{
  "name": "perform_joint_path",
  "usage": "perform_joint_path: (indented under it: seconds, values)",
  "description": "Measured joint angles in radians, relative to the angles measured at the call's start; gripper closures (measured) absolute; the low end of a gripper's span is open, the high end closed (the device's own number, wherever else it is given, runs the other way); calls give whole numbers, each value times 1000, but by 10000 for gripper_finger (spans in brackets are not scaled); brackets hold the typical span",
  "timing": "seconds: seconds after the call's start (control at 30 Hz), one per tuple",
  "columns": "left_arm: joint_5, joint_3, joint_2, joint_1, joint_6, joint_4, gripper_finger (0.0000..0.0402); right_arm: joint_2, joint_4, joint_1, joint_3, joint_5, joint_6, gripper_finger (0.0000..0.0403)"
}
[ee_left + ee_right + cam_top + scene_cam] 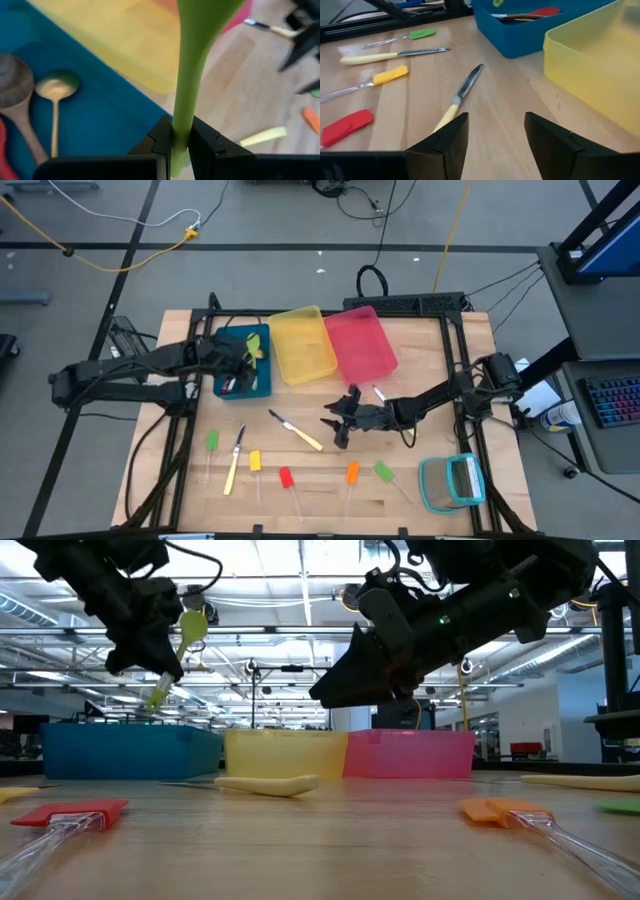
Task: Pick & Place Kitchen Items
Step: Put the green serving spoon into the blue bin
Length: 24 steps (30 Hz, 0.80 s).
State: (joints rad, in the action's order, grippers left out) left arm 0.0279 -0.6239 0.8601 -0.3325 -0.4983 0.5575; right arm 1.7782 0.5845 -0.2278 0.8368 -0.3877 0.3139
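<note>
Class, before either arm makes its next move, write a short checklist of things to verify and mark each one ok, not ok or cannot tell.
1. Left gripper shut on the green spoon: ok.
2. Green spoon over the blue bin: ok.
3. Blue bin has room beside the spoons already inside: ok.
4. Right gripper open and empty: ok.
5. Yellow-handled knife lies free on the table ahead of the right gripper: ok.
6. Clearance between the two arms: cannot tell.

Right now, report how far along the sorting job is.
Done: brown spoons and a red utensil lie in the blue bin. In hand: the left claw grips a green spoon above that bin; the right claw is open over a yellow-handled knife. Left: that knife, another one and five spatulas on the table.
</note>
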Motion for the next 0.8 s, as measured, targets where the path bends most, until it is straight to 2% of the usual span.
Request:
perform_joint_path:
  seconds: [0.2, 0.6, 0.8]
  values:
    - [50, 0, 89, -97, 13, 31, 365, 0, 2, -22, 0, 0, -9, 217]
    - [51, 0, 205, -319, 135, 41, 365, 0, 10, -23, 0, 1, -11, 222]
    - [95, 0, 295, -356, 177, 44, 364, 0, 10, -23, 0, 0, -11, 222]
